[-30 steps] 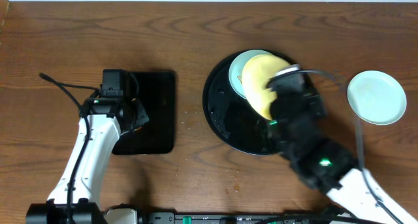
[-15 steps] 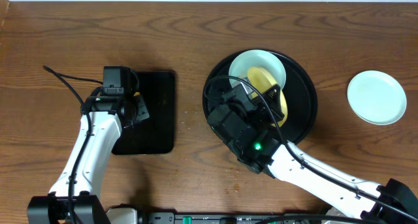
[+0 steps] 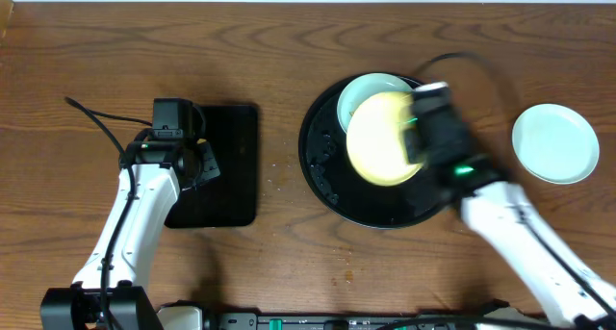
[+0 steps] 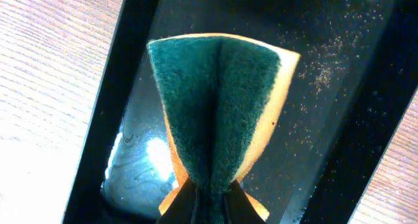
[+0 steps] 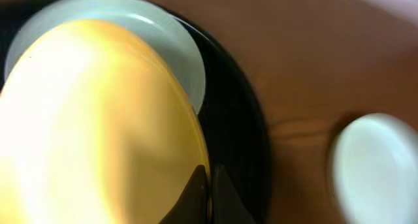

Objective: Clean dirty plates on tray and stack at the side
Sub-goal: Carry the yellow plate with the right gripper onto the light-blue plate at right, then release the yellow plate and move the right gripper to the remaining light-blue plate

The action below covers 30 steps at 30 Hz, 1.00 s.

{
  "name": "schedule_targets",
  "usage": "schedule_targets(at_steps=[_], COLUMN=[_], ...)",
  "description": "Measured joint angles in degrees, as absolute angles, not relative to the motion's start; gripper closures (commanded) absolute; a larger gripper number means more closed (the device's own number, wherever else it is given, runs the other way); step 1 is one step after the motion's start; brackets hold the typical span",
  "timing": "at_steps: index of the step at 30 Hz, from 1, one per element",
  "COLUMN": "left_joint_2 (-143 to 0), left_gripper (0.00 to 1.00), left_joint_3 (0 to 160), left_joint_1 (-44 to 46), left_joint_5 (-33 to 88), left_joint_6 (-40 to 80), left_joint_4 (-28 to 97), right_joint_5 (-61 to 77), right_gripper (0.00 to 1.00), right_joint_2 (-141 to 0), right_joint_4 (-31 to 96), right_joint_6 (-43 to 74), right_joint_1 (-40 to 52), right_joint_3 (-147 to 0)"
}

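Pinching the edge of the yellow plate (image 3: 380, 149), the right tool (image 5: 209, 185) is clamped on it over the round tray (image 3: 332, 190), where a pale blue plate (image 3: 361, 91) is partly covered by it. A second pale plate (image 3: 554, 143) is seen on the worktop (image 3: 289, 41) to that tool's right. The left tool (image 4: 209, 201) is closed on a sponge (image 4: 219, 100) above a rectangular tray (image 3: 231, 176).

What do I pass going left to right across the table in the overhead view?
rectangular black tray → round black tray → yellow plate over that tray → pale plate alone on the bare wood
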<state>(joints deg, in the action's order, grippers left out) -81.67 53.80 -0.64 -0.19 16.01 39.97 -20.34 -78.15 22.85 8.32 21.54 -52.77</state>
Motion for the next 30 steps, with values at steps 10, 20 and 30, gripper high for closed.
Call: schedule_targets(at_steps=[10,20,30], left_joint_2=[-81.65,-81.65,-81.65], left_gripper=[0.92,0.92,0.92], left_joint_3=[53.80,53.80,53.80], left_joint_1=[-0.64,-0.64,-0.64], left_joint_5=[-0.19,-0.16,-0.16], left_joint_6=[16.01,16.01,16.01], left_joint_4=[39.99,40.47,40.42], right_joint_5=[1.61,3.64,9.47], right_gripper=[0.99,0.98,0.53], right_joint_2=[-75.02,-84.95,-89.69], right_joint_4=[22.59,14.96,10.76], right_joint_6=[16.03,23.14,21.80], right_joint_1=[-18.55,-39.44,-41.45], right_joint_3=[-52.77,-52.77,-52.77])
